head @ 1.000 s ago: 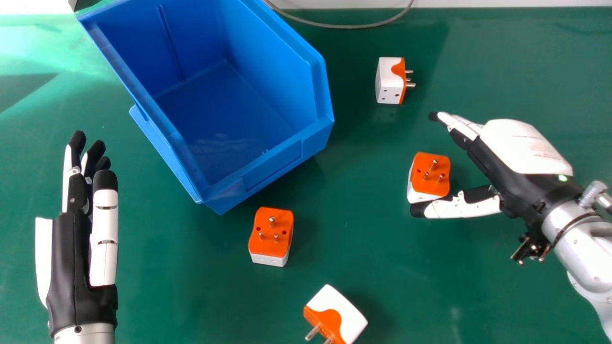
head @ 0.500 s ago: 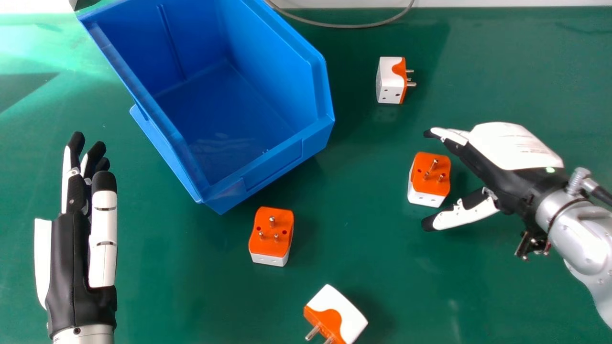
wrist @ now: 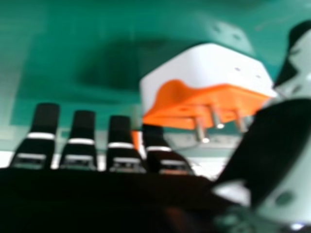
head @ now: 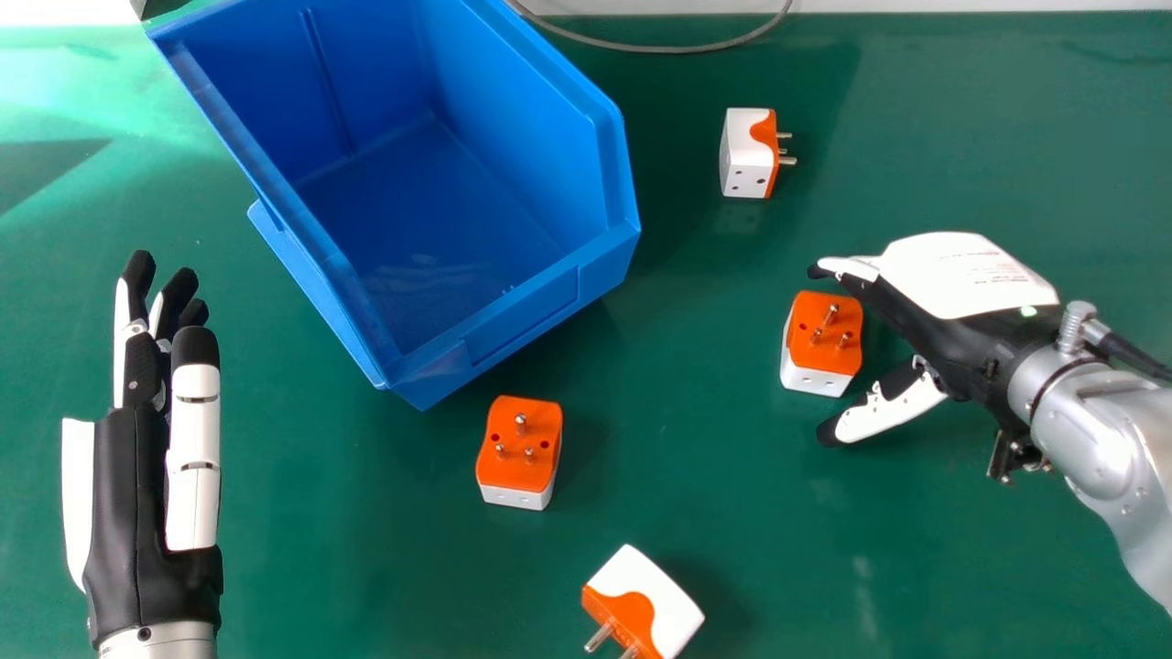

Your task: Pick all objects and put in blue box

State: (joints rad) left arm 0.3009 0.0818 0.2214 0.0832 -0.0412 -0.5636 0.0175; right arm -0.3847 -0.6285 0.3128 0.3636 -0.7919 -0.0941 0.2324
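Our blue box (head: 524, 316) shows its floor; four plug adapters (head: 519, 448) sit outside it on the worktop (head: 366, 549). We hold our right hand (head: 961, 339) wide, one adapter (head: 829, 339) by the gap between thumb and fingers. Our left hand (head: 124, 494) is outstretched.

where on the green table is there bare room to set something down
Bare table lies between the left hand and the adapter just in front of the blue box, and beyond the right hand, right of the farthest adapter. Crowded: another adapter sits between the right hand's thumb and fingers.
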